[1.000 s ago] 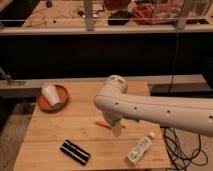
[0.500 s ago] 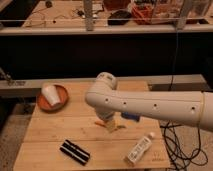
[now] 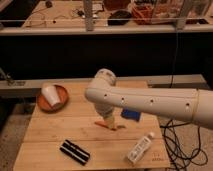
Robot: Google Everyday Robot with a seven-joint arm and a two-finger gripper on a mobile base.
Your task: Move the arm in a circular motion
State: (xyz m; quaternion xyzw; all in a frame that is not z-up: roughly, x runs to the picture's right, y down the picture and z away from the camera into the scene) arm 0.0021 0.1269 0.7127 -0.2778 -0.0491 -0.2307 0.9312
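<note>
The large glossy white arm (image 3: 150, 102) reaches in from the right edge over the wooden table (image 3: 50, 130). Its rounded joint (image 3: 103, 80) sits above the table's middle and bends downward. The tapered beige tip, the gripper (image 3: 106, 121), points down over the table's middle, where a small orange object (image 3: 114, 127) lies. How high the tip is and whether it touches that object cannot be told.
A red bowl (image 3: 44, 104) holding a white cup (image 3: 51, 95) stands at the table's left. A black oblong object (image 3: 75, 151) lies front left, a white bottle (image 3: 140, 148) front right, a blue object (image 3: 131, 115) beside the arm. Cables (image 3: 172, 135) hang right of the table.
The arm's joint and tip have moved slightly to the left above the table. The blue object, hidden behind the arm before, now shows. The table's objects have not moved.
</note>
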